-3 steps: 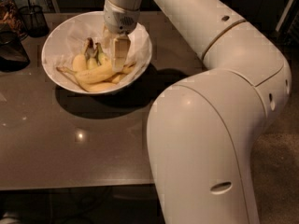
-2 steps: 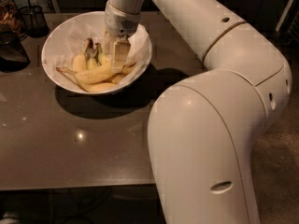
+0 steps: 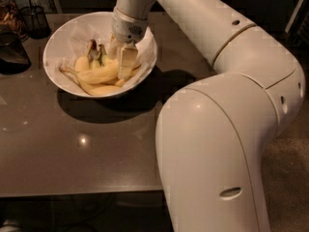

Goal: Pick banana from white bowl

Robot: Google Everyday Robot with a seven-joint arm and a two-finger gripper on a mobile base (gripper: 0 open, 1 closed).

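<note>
Camera view. Gripper [image 3: 123, 62] is down inside the white bowl [image 3: 54, 66], right half, at the banana [image 3: 99, 75]. Cannot tell whether it is clamped or loose.

Risks: a grip near the banana's end may slip, and the shorter bananas [image 3: 94, 53] touching it may drag along.

Bowl sits toward the far-left corner of the table [image 3: 96, 153], which is dark and glossy. Mesh cup [image 3: 36, 20] at the far edge. Room is dim.

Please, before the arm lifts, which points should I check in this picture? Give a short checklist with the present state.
1. Gripper down inside the white bowl, at the banana: ok.
2. Firm grip on the banana: cannot tell.
3. Banana clear of the bowl: not ok, it lies inside.
4. Shorter bananas apart from it: not ok, they touch; one may come along.
5. Mesh cup outside the arm's path: ok.
</note>
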